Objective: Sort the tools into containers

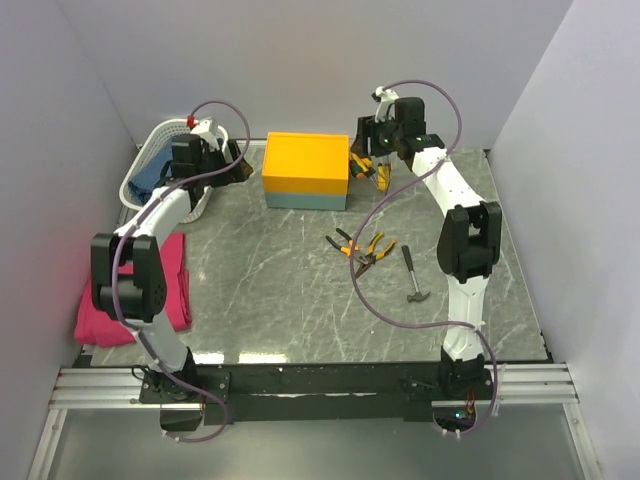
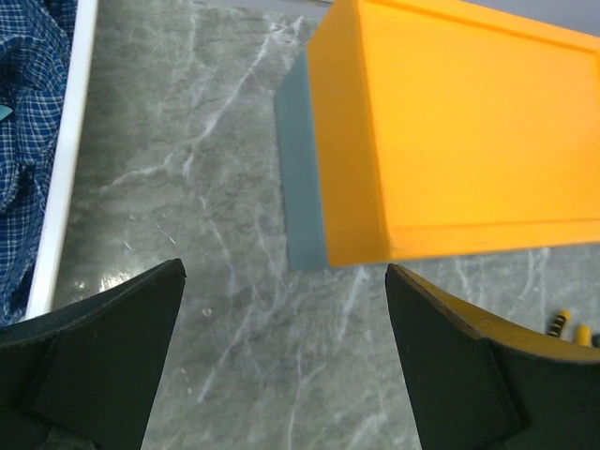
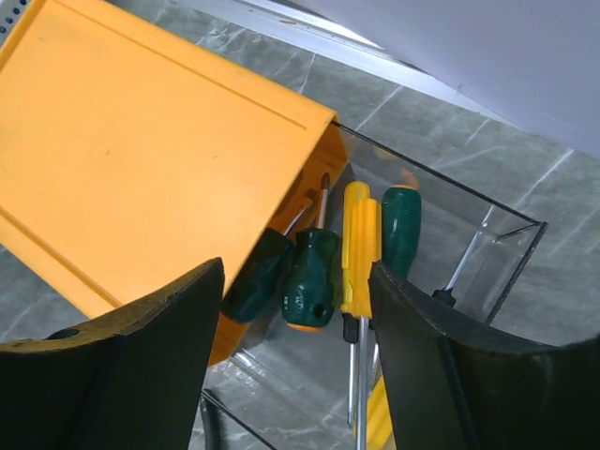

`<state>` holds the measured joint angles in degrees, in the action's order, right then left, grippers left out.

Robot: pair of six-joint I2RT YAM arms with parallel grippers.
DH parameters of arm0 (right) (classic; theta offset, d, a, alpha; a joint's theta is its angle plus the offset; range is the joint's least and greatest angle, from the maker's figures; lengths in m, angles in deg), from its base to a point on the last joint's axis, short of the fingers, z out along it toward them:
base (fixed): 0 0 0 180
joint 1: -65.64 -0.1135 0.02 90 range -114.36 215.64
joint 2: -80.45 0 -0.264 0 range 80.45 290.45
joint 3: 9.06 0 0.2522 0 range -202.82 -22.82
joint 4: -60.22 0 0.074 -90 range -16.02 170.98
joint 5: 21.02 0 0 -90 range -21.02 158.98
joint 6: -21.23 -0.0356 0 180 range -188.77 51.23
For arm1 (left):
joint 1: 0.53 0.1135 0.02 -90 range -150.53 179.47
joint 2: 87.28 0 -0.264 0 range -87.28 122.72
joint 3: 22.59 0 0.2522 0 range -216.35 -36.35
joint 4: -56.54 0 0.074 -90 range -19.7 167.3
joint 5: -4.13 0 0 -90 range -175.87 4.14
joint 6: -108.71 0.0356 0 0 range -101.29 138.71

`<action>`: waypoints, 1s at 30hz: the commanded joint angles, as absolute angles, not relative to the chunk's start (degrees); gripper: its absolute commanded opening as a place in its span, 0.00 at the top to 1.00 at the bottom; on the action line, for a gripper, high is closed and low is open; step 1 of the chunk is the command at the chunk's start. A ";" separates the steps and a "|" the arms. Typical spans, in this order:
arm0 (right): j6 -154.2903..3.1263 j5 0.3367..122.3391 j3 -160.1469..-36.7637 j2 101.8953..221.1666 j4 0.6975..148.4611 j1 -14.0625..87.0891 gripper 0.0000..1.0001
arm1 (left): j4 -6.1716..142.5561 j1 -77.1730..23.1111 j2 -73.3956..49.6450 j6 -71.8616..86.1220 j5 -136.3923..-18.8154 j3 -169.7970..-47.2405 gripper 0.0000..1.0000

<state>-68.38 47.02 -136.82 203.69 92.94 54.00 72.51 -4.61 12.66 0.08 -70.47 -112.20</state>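
yellow screwdriver (image 3: 359,246) lies in a seemingly clear bin (image 3: 506,255), shaft toward camera; right gripper (image 3: 298,266) and left gripper (image 2: 285,269) spread, empty.

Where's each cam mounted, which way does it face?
Top external: above and behind the bases, looking down on the table; left arm and right arm show.
Left wrist: faces down at one end of the orange box; left pincer open.
Right wrist: faces down at screwdrivers in a clear tray beside the box; right pincer open.
Shared: all see the orange box.
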 commanded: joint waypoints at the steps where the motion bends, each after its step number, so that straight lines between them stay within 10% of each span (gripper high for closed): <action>1: -67.09 53.22 -137.79 198.24 89.81 55.26 0.33 | 68.72 -4.22 16.85 1.83 -73.03 -116.94 0.06; 6: -67.72 64.75 -135.58 197.87 88.13 58.96 0.59 | 67.92 -2.91 21.61 3.33 -70.59 -122.55 0.26; 10: -62.63 62.74 -136.02 201.90 89.01 61.33 0.84 | 67.57 -1.76 27.22 4.38 -65.92 -126.69 0.99; 11: -62.09 62.30 -136.72 202.96 89.71 61.59 1.00 | 67.31 -1.41 28.11 4.99 -64.26 -127.40 0.99; 30: -65.69 49.56 -137.17 208.60 92.79 54.83 1.00 | 67.48 -3.95 39.46 7.46 -44.66 -138.04 0.99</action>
<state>-63.79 54.48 -135.94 209.64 93.32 57.54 69.30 -1.53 40.99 5.87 -50.40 -137.23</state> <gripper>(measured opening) 0.007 0.021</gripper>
